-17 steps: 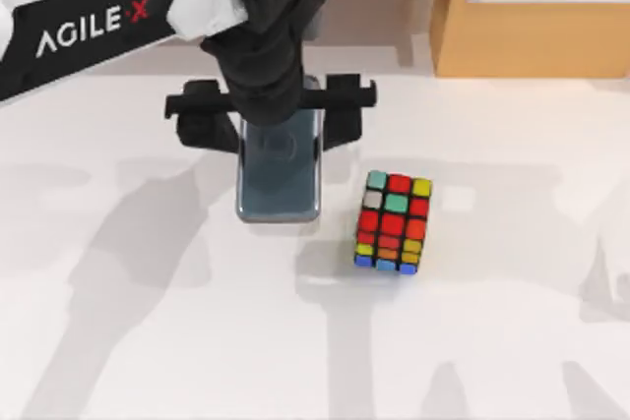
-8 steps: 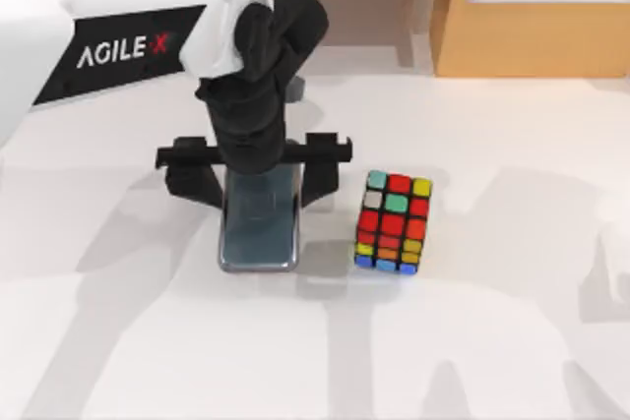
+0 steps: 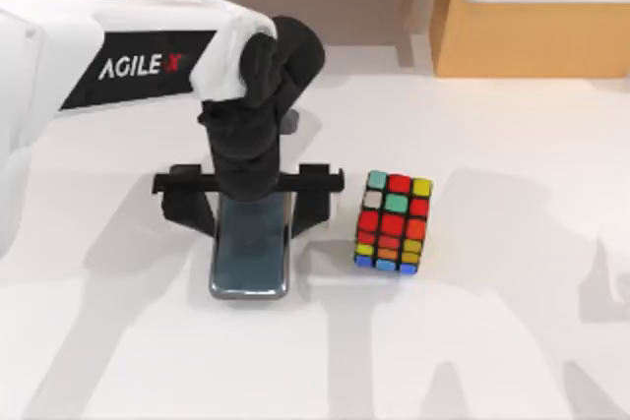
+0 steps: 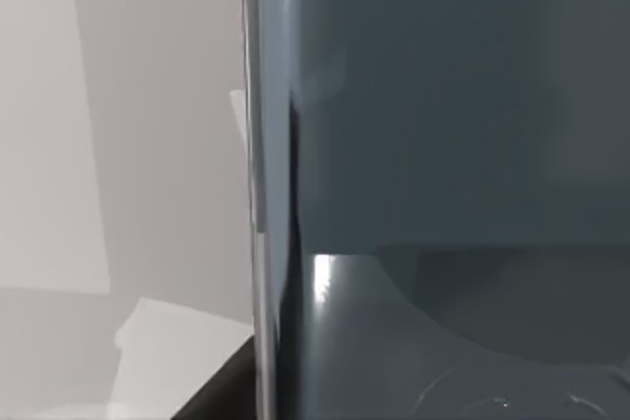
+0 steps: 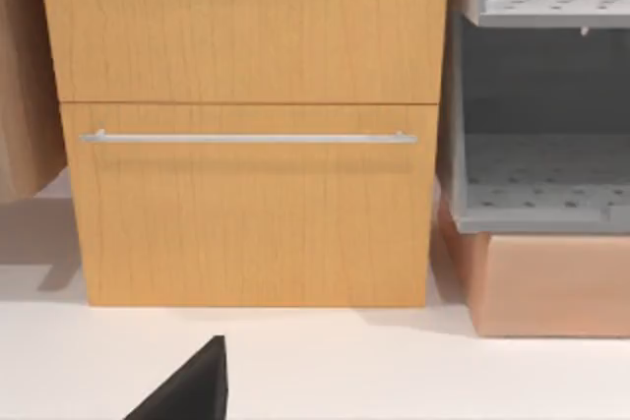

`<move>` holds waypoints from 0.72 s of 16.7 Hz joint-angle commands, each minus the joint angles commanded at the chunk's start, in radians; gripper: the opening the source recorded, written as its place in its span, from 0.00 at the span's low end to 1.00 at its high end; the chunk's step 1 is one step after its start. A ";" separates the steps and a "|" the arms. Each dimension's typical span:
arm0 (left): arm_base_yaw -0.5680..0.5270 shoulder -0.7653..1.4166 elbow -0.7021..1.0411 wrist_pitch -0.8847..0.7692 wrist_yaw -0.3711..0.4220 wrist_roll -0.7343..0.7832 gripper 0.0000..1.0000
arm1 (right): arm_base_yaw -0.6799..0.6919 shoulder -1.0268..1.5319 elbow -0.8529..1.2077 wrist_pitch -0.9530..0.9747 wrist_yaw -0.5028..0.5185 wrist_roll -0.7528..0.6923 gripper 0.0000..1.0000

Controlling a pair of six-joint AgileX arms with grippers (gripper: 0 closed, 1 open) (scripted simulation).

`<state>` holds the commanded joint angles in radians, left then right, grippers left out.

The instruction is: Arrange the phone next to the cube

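The phone (image 3: 250,261), a dark glossy slab with a silvery rim, lies flat and lengthwise just left of the cube (image 3: 394,222), with a narrow strip of table between them. My left gripper (image 3: 249,206) comes down from above, its two black fingers (image 3: 185,210) pressed against the phone's long sides at its far end. Whether the phone rests on the table or hangs just above it I cannot tell. The left wrist view shows the phone's screen (image 4: 453,145) and rim very close. The cube stands free on the white table. A black part of my right gripper (image 5: 187,389) shows in the right wrist view.
A wooden drawer cabinet (image 3: 536,12) stands beyond the table's far right edge, facing the right wrist camera as a drawer front (image 5: 246,135) with a grey shelf unit (image 5: 541,95) beside it. White table (image 3: 492,341) stretches in front of and to the right of the cube.
My left gripper has carried the phone toward the table's front edge and slightly left. The phone now lies alongside the cube rather than behind it. The cube has not moved.
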<state>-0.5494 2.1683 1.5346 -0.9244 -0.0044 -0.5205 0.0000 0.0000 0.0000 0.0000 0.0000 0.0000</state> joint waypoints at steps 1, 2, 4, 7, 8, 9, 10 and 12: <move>0.000 0.000 0.000 0.000 0.000 0.000 0.00 | 0.000 0.000 0.000 0.000 0.000 0.000 1.00; 0.000 0.000 0.000 0.000 0.000 0.000 0.08 | 0.000 0.000 0.000 0.000 0.000 0.000 1.00; 0.000 0.000 0.000 0.000 0.000 0.000 0.23 | 0.000 0.000 0.000 0.000 0.000 0.000 1.00; 0.000 0.000 0.000 0.000 0.000 0.000 0.45 | 0.000 0.000 0.000 0.000 0.000 0.000 1.00; 0.000 0.000 0.000 0.000 0.000 0.000 0.53 | 0.000 0.000 0.000 0.000 0.000 0.000 1.00; 0.000 0.000 0.000 0.000 0.000 0.000 0.60 | 0.000 0.000 0.000 0.000 0.000 0.000 1.00; 0.000 0.000 0.000 0.000 0.000 0.000 0.68 | 0.000 0.000 0.000 0.000 0.000 0.000 1.00; 0.000 0.000 0.000 0.000 0.000 0.000 0.83 | 0.000 0.000 0.000 0.000 0.000 0.000 1.00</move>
<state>-0.5494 2.1683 1.5346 -0.9244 -0.0044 -0.5205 0.0000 0.0000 0.0000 0.0000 0.0000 0.0000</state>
